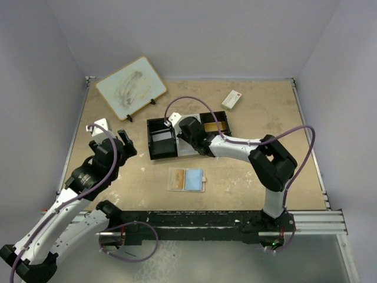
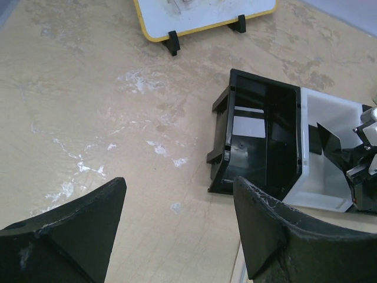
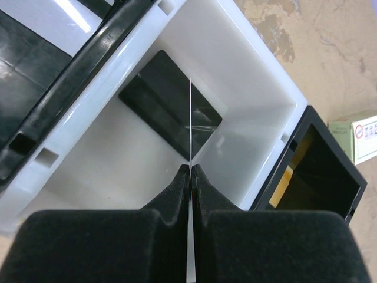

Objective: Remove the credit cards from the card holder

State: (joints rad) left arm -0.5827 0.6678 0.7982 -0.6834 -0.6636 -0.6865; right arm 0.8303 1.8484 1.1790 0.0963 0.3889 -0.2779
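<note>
The card holder (image 1: 186,179) lies open and flat on the table in front of the tray, tan on its left half and pale blue on its right. My right gripper (image 1: 187,133) (image 3: 191,168) hangs over the white middle compartment of the tray (image 1: 159,156), shut on a thin credit card (image 3: 191,127) seen edge-on. A black card (image 3: 171,112) lies on that compartment's floor. A gold card (image 3: 283,177) shows in the black compartment beside it. My left gripper (image 1: 121,141) (image 2: 178,183) is open and empty over bare table, left of the tray (image 2: 259,135).
A white board with a yellow rim (image 1: 131,87) (image 2: 200,15) stands on black feet at the back left. A small white box with a red mark (image 1: 231,99) (image 3: 362,135) lies behind the tray. Walls close the table on three sides.
</note>
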